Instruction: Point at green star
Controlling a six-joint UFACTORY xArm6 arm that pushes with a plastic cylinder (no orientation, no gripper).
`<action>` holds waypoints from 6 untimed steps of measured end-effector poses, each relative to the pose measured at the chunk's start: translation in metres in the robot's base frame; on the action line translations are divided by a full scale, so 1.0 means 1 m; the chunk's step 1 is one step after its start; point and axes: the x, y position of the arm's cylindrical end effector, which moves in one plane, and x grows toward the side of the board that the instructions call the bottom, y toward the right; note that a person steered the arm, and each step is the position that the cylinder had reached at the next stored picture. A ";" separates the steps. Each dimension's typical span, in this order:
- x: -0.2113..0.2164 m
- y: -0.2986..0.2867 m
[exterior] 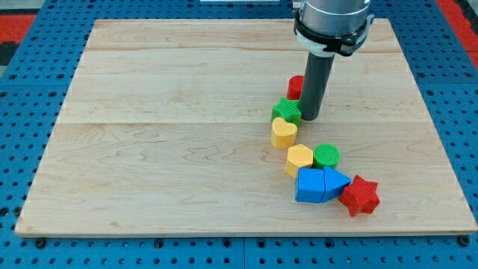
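The green star (286, 112) lies right of the board's middle. My tip (310, 117) stands on the board just to the star's right, touching or almost touching it. A red block (296, 87) peeks out behind the rod, above the star; its shape is partly hidden. A yellow heart (284, 133) sits directly below the star, touching it.
A chain of blocks runs down to the view's lower right: a yellow hexagon (299, 159), a green cylinder (326, 156), a blue cube (310, 185), a blue triangle (336, 181) and a red star (361, 196). The wooden board (149, 134) lies on a blue pegboard.
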 end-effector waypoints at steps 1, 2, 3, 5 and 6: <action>0.000 0.032; 0.035 0.064; -0.018 0.070; -0.105 -0.007; -0.102 -0.028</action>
